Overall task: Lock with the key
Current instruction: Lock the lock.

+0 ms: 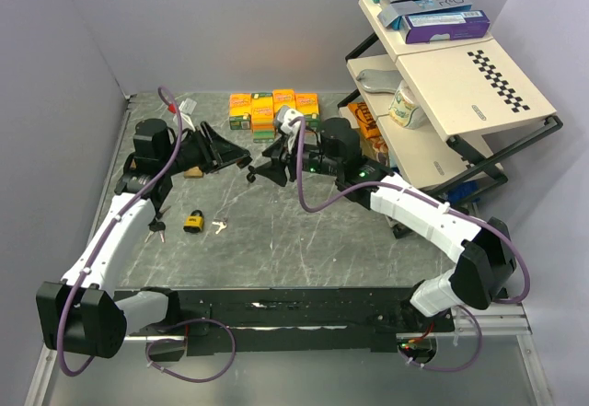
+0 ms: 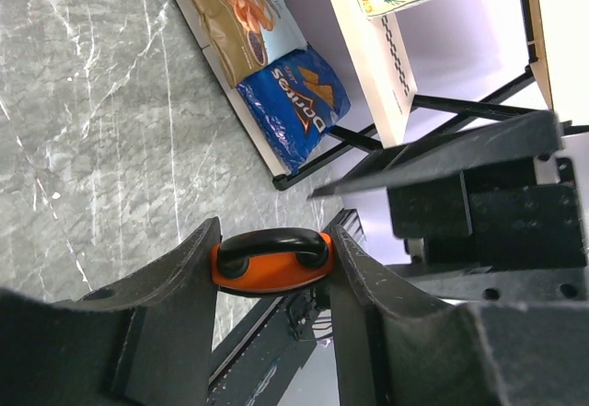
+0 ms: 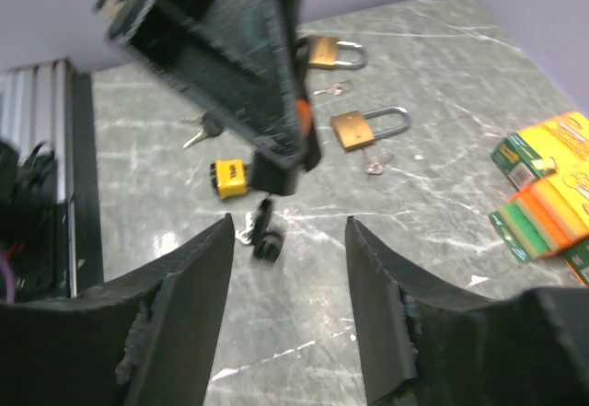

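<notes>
Left gripper clamped on the orange padlock, right gripper empty beside it.
The orange padlock, with its black shackle, sat pinched between the left fingers, held up above the table. The right jaws stood apart with nothing between them, facing the left gripper. Down on the table lay a yellow padlock with loose keys just beside it, and two brass padlocks farther off.

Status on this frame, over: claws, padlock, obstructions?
Left claw shut on orange padlock, off the table. Right claw open, empty, facing it. Keys lie on the table. Only the padlock's black-headed key between claws.
</notes>
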